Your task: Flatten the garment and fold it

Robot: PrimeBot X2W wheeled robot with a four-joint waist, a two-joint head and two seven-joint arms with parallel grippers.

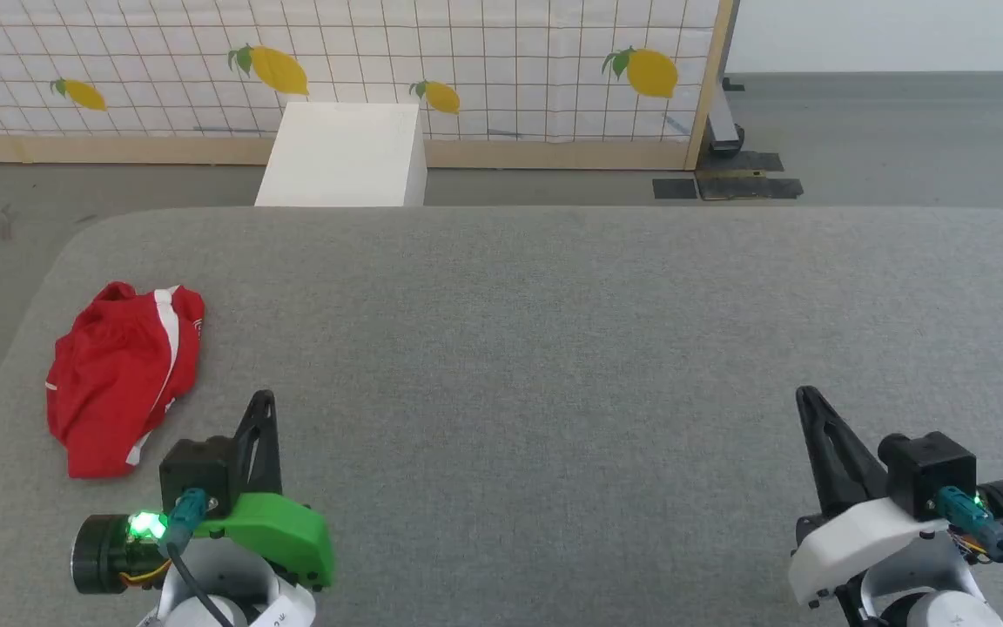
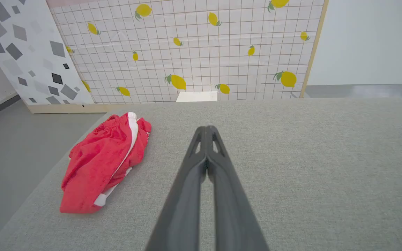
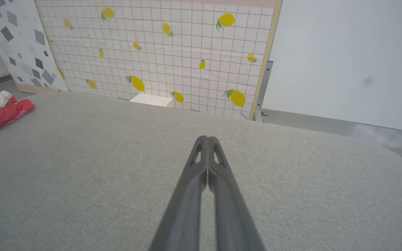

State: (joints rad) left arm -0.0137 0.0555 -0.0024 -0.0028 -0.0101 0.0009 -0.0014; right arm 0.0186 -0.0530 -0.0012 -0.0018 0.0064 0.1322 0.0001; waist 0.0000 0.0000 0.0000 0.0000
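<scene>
I see the garment [image 1: 123, 374] lying crumpled in a heap near the left edge of the grey table [image 1: 554, 348], neither flattened nor folded, with one white side stripe facing up. My left gripper [image 1: 265, 401] hovers at the near edge, just right of the garment and apart from it. In the left wrist view its two dark fingers [image 2: 190, 181] meet tip to tip with nothing between them. My right gripper [image 1: 806, 396] is at the near right, well apart from the garment, fingers likewise pressed together and holding nothing. Beyond the far table edge stands a white box [image 1: 340, 157], in front of a lemon-patterned tiled panel [image 1: 484, 61]
</scene>
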